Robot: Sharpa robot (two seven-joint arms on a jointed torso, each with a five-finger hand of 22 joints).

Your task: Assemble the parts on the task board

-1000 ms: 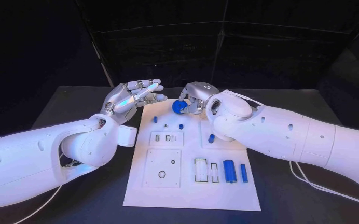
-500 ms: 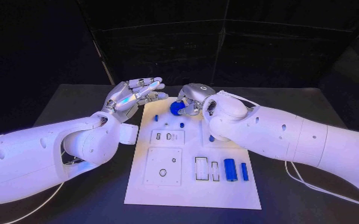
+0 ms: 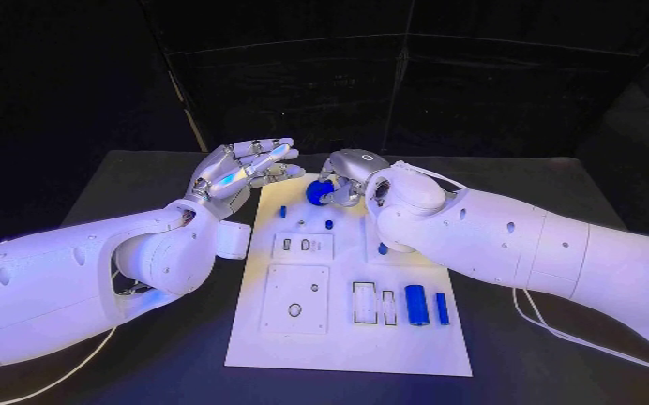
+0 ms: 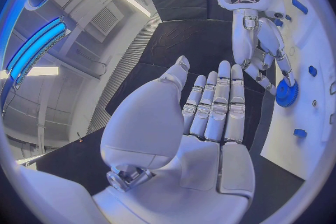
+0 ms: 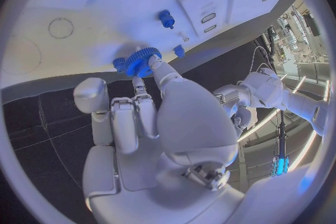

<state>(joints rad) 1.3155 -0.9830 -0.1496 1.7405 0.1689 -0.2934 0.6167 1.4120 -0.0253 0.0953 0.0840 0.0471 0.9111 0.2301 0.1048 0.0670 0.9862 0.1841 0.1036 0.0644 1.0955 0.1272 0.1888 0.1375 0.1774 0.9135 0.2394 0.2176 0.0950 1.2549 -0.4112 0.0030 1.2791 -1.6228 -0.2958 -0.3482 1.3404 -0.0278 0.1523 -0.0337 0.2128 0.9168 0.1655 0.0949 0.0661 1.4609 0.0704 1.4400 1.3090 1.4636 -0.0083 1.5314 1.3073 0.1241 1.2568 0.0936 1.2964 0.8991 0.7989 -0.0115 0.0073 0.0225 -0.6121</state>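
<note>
right hand (image 3: 349, 180): holds a blue gear (image 3: 322, 192) over the far end of the task board (image 3: 345, 349), not yet seated.
left hand (image 3: 244, 172): fingers apart, holding nothing, just beside the board's far left corner.
done: small pegs (image 3: 327, 228) stand mid-board.
left: two blue cylinders (image 3: 415, 307) lie by the board's near right slots.

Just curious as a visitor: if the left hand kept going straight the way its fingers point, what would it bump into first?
Probably the right hand holding the blue gear, just beyond the left hand's fingertips; depth is uncertain.
</note>
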